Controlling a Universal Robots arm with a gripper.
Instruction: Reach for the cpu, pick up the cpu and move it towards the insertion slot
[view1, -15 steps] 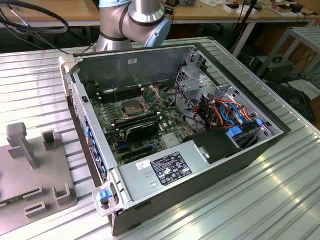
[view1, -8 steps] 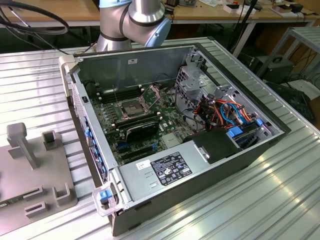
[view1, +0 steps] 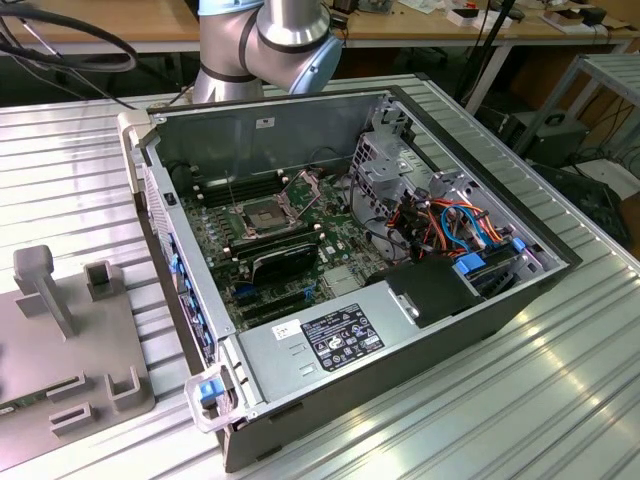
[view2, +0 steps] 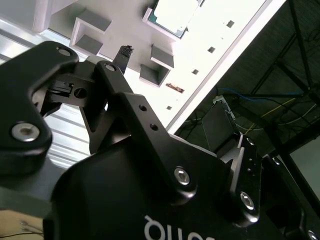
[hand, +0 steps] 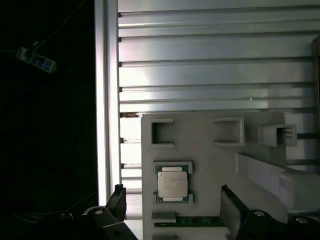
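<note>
In the first wrist view the cpu (hand: 173, 183), a small pale square chip, lies flat in a recess of the grey fixture plate (hand: 210, 155). My gripper (hand: 172, 204) is open above the plate. Its two black fingertips (hand: 118, 199) stand wide apart, one on each side of the chip's line, and hold nothing. The second wrist view shows the cpu (view2: 171, 15) beyond one fingertip (view2: 124, 52). In the exterior view the insertion slot (view1: 262, 216), a silver-framed socket with a dark centre, sits open on the motherboard inside the case.
The open computer case (view1: 400, 330) lies on the ribbed aluminium table (view1: 560, 400), with cables and a drive cage on the exterior view's right. Grey fixture blocks (view1: 45, 285) stand on the exterior view's left. A green memory strip (hand: 192, 220) lies near the chip. The table edge (hand: 106, 100) drops to a dark floor.
</note>
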